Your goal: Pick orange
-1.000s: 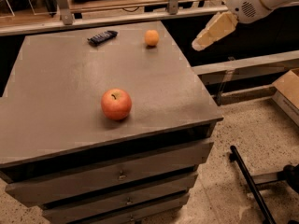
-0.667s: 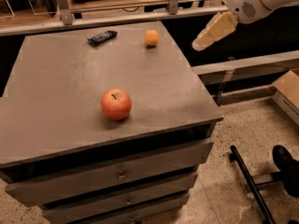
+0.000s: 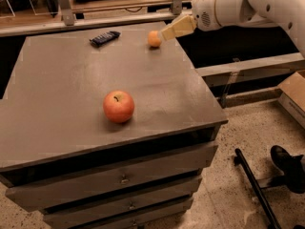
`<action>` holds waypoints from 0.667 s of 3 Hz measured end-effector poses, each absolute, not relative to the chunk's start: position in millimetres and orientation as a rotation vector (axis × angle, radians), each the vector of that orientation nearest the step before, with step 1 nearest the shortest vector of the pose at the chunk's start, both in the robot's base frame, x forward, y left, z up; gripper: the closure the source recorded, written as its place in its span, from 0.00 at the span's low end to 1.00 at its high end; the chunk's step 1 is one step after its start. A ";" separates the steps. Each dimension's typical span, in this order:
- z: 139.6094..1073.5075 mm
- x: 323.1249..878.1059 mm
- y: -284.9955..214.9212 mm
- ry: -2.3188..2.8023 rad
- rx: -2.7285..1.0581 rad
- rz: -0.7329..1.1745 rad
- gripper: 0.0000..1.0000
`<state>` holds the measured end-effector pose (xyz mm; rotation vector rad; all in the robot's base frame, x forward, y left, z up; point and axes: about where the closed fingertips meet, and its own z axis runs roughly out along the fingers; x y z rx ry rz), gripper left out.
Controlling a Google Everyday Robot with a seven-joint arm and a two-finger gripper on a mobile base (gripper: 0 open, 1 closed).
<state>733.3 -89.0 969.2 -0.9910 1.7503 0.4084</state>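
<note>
The orange (image 3: 153, 38) is small, round and orange-yellow, and it sits near the far right edge of the grey cabinet top (image 3: 71, 85). My gripper (image 3: 171, 31) comes in from the right on a white arm, and its tan tip is right beside the orange on its right side, but well higher up. A larger red-orange apple (image 3: 118, 106) with a stem dimple sits near the middle of the top, well in front of the orange.
A dark flat packet (image 3: 105, 37) lies at the far side of the top, left of the orange. A metal rail (image 3: 95, 20) runs behind the cabinet. Drawers (image 3: 119, 178) face front. A black pole (image 3: 255, 187) and a cardboard box (image 3: 294, 95) stand on the floor at right.
My arm has swung left from beyond the cabinet's right edge, so the gripper now sits right beside the orange. The orange, apple and packet have not moved.
</note>
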 end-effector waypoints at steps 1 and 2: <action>969.2 733.4 -88.9 1.750 -0.991 0.409 0.00; 956.2 741.2 -78.9 1.790 -0.962 0.447 0.00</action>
